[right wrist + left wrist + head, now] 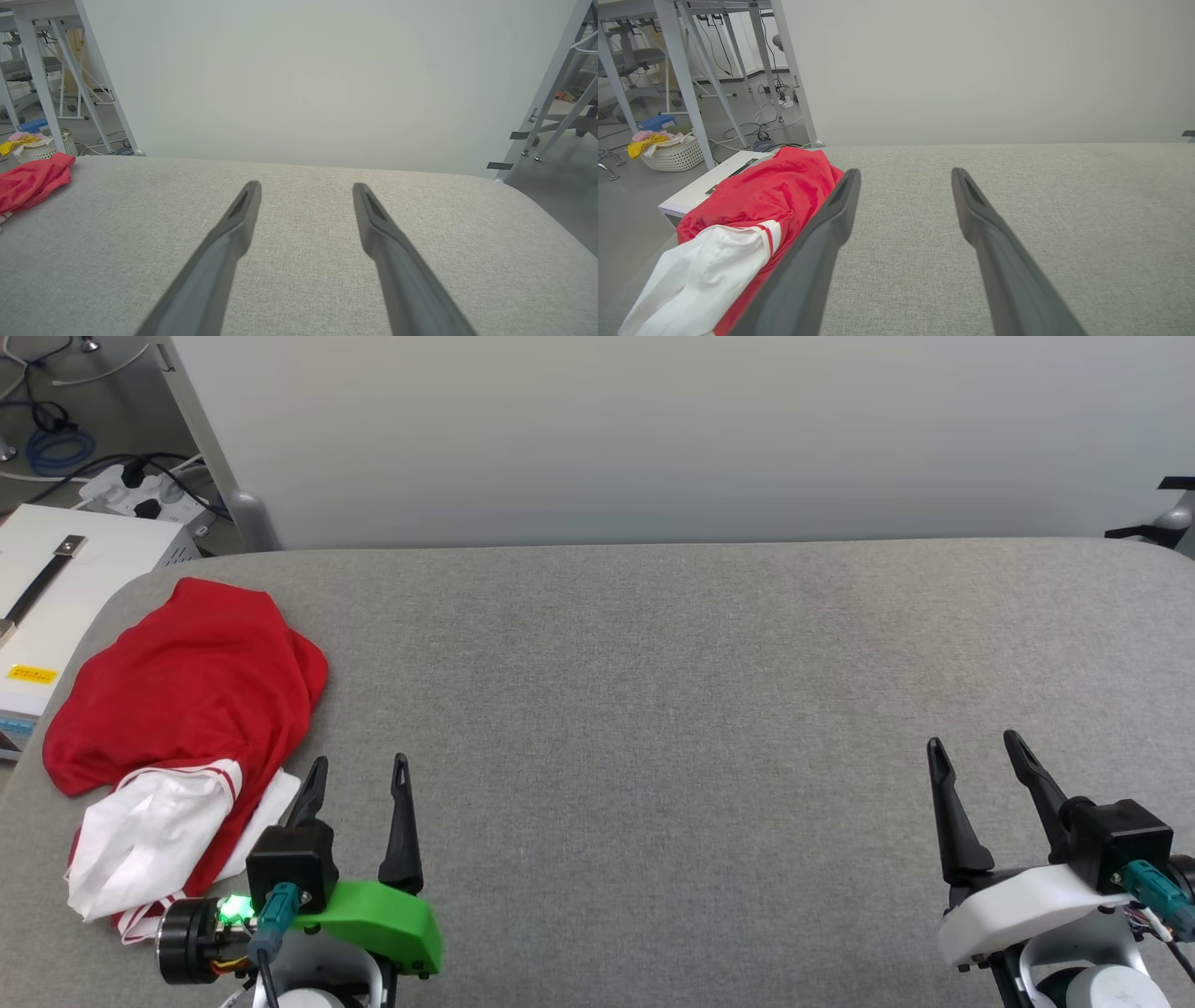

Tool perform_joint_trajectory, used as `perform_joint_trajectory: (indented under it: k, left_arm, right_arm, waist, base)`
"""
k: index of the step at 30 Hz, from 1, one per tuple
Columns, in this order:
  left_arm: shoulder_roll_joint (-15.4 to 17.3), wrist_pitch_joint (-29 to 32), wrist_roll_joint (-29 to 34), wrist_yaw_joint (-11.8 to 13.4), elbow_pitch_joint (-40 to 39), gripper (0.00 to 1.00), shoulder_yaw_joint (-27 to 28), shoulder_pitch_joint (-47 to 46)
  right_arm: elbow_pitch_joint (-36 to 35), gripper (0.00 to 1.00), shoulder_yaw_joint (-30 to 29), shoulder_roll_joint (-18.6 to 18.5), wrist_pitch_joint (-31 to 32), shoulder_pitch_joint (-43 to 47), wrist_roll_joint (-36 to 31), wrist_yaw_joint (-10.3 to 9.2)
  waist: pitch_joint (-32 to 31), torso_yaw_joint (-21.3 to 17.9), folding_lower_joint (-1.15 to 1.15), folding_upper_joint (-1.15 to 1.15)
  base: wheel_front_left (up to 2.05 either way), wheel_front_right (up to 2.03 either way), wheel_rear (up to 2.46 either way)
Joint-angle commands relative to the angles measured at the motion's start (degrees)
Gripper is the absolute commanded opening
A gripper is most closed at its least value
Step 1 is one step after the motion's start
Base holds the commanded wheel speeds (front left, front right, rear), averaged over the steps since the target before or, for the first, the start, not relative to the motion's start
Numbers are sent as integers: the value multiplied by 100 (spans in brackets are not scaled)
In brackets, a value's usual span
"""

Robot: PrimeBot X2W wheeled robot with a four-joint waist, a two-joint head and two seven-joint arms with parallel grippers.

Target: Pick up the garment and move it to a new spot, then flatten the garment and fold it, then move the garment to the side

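The garment (187, 700) lies crumpled at the left end of the grey table (653, 709), red cloth on top and a white sleeve with red-white striped trim at its near end. It also appears in the left wrist view as the garment (770, 196) and far left in the right wrist view as the garment (28, 182). My left gripper (359, 765) stands open just right of the garment's near edge, its left finger over the white cloth, nothing between the fingers. My right gripper (976, 747) stands open at the lower right, far from the garment, over bare table.
A white box (56, 588) with a black strap sits beside the table's left edge. Behind the table stands a pale wall panel (653, 429). Cables and a power strip (140, 495) lie on the floor at upper left; a laundry basket (672, 151) stands beyond.
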Motion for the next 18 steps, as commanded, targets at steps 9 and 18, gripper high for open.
perform_joint_trajectory:
  k: [9, 18]
  left_arm:
    - [-9, -157, -113, 78, -32, 100, -62, -6]
    - [-11, -262, -158, 92, -43, 100, -81, -7]
  right_arm:
    - [-107, 100, -21, -1, -152, 69, 147, -2]
    - [-162, 100, -20, -1, -256, 97, 239, -2]
  waist:
    - [9, 10, 0, 0]
    - [20, 13, 0, 0]
  base:
    - [0, 0, 0]
    - [0, 0, 0]
